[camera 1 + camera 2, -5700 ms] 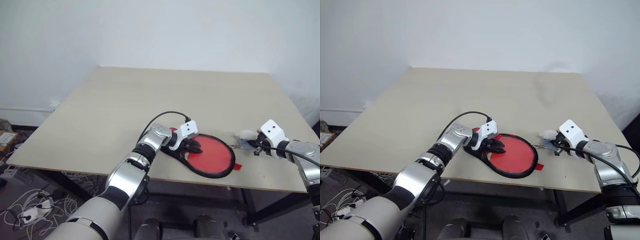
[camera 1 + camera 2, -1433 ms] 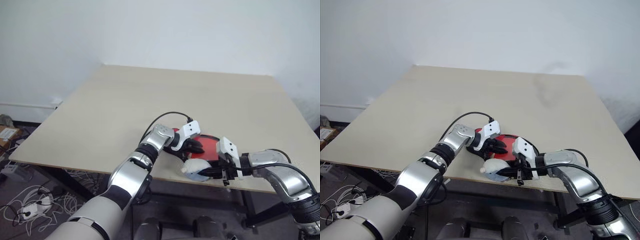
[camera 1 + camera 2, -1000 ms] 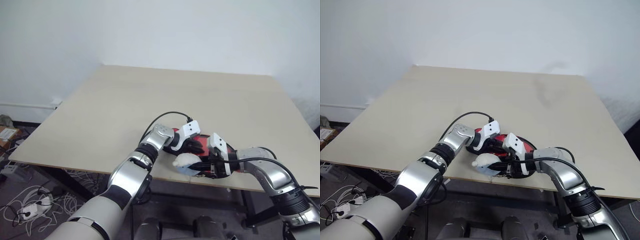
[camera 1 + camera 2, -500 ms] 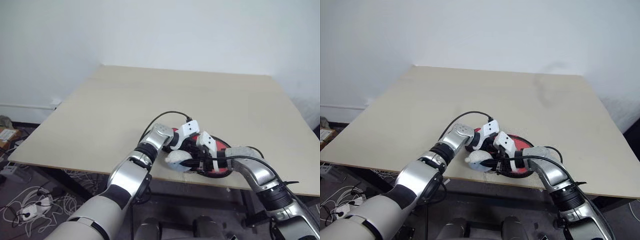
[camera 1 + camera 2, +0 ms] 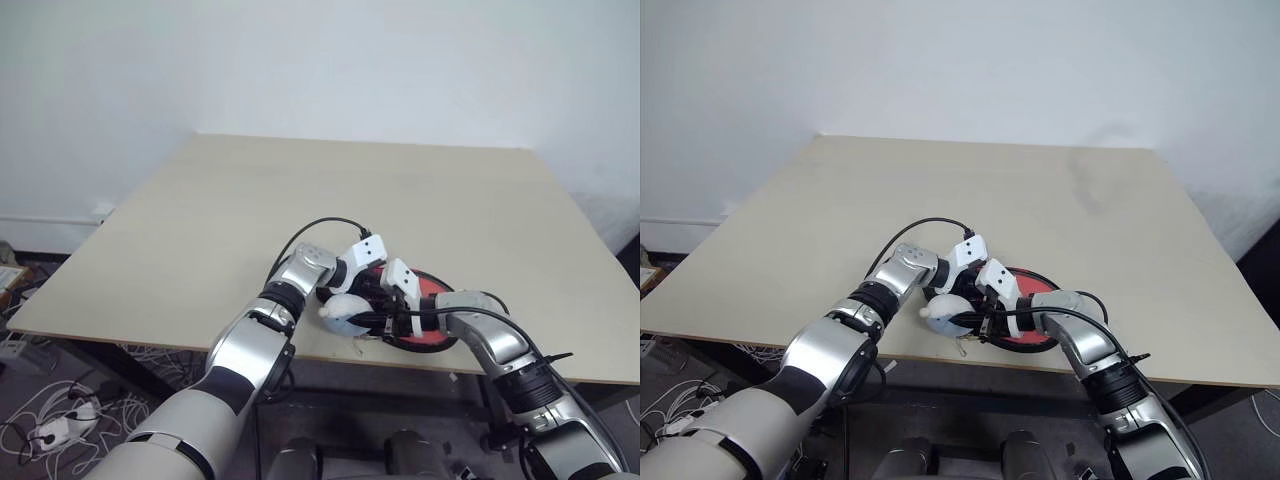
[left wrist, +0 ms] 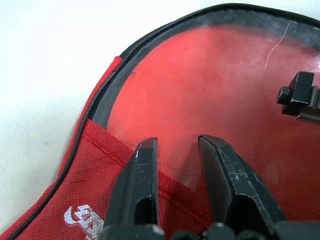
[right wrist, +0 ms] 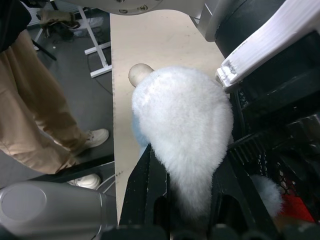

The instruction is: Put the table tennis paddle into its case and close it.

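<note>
You can't see the paddle's handle; both wrists cover the case neck, and the fluffy white object hides the right fingers' tips.

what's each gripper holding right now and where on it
Right gripper pinches a fluffy white charm by its narrow end. Left gripper presses on the case; a grip cannot be told.

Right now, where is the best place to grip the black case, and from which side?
Probably its narrow handle end, approached from the robot's left, where the left gripper sits. The case lies flat on the table, and the red fabric flap there offers a thin edge for jaws.
</note>
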Controlling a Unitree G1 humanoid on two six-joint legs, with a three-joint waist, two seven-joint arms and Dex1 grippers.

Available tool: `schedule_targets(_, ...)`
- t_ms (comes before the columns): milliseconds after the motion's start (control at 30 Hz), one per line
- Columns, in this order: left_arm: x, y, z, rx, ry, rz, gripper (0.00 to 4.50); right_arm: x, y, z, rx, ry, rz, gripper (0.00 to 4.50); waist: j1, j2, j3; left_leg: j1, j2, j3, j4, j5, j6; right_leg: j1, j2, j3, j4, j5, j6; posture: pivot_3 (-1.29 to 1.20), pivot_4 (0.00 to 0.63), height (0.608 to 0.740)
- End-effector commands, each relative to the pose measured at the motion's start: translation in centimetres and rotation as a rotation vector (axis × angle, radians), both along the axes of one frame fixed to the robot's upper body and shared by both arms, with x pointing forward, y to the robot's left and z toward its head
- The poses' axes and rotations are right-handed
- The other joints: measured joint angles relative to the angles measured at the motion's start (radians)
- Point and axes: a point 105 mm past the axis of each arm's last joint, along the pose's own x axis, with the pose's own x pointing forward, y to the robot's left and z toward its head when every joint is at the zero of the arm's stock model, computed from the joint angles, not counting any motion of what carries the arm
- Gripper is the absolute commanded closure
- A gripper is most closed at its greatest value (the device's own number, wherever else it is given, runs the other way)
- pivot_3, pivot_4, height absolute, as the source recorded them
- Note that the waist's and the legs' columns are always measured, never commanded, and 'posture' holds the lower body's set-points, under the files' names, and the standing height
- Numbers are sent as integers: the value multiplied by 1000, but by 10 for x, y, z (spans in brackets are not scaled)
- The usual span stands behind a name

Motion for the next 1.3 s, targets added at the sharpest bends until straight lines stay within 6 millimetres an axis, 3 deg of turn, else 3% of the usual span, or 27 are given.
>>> schedule_targets(33, -4, -3, -5, 9, 33, -2, 3229, 18, -2, 9, -8, -71, -69, 3977, -4, 0, 0, 0, 0, 0, 0, 0, 0, 0, 0, 0, 1, 0, 0, 0, 0, 740)
schedule_targets(267, 0, 0, 3, -27, 42, 10, 3229, 17, -2, 7, -5, -67, -69, 3977, -9, 0, 0, 0, 0, 0, 0, 0, 0, -3, 0, 0, 6, 0, 0, 0, 0, 740)
schedule_targets(367, 0, 1, 2, -27, 45, 12, 2719, 18, -2, 7, -4, -68, -69, 3984, -12, 0, 0, 0, 0, 0, 0, 0, 0, -3, 0, 0, 6, 0, 0, 0, 0, 740)
schedule_targets(567, 4, 1, 3, -33, 14, 40, 1102, 19, -2, 7, -3, -69, -72, 3984, -13, 0, 0, -1, 0, 0, 0, 0, 0, -3, 0, 0, 6, 0, 0, 0, 0, 740)
schedule_targets(1033, 21, 7, 16, -86, -38, 154, 1102, 21, -3, 2, -15, -64, -82, 3984, -15, 1, 0, -2, -1, 0, 0, 0, 0, -4, 0, 0, 6, 0, 0, 0, 0, 740)
schedule_targets(1300, 32, 16, 34, -160, -48, 209, 1102, 23, -4, 1, -19, -63, -91, 3984, -15, 1, 1, -3, -1, 0, 0, 0, 0, -5, 0, 0, 6, 0, 0, 0, 0, 740)
